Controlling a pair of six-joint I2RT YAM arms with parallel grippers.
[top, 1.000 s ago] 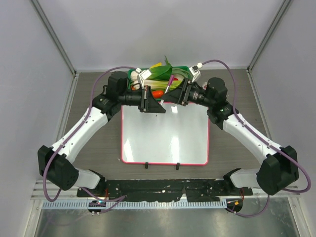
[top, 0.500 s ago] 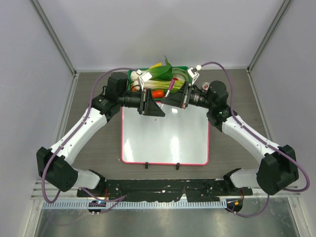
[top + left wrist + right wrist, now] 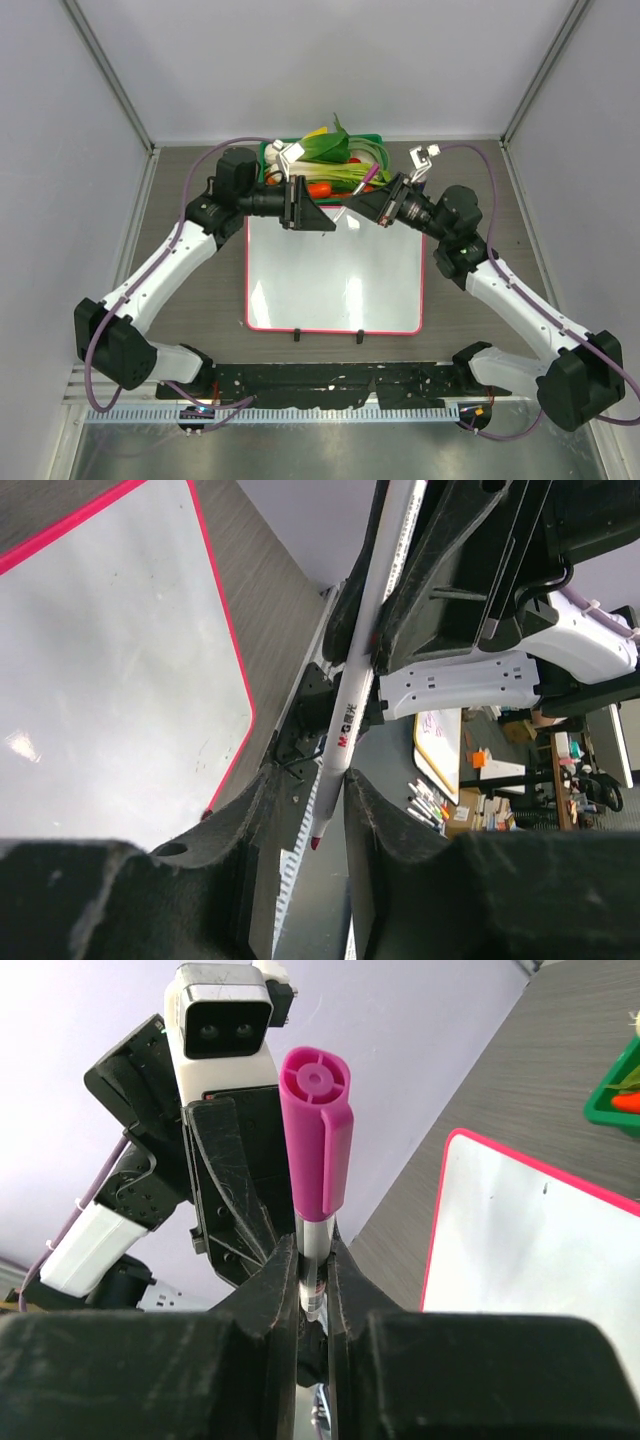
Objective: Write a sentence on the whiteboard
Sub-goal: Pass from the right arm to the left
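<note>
The whiteboard (image 3: 335, 285) lies flat mid-table, pink-framed, its surface blank; no sentence is in view on it. It also shows in the wrist views as whiteboard (image 3: 100, 660) and whiteboard (image 3: 540, 1250). My right gripper (image 3: 354, 208) hovers over the board's far edge, shut on a white marker (image 3: 315, 1260) whose magenta cap (image 3: 315, 1130) sits on its rear end. The marker (image 3: 345, 710) slants down with its bare red tip between the fingers of my left gripper (image 3: 307, 778), which stand apart with a gap on one side. The left gripper (image 3: 328, 220) faces the right one closely.
A green tray (image 3: 270, 152) of vegetables stands just beyond the board's far edge, behind both grippers, its corner also at the right of the right wrist view as tray (image 3: 615, 1095). Two black clips (image 3: 298, 332) sit on the board's near edge. Grey walls enclose the table.
The right gripper closed on the marker and the left gripper let go. The right arm swung rightward, tilting the marker and drawing it back from the left jaws.
</note>
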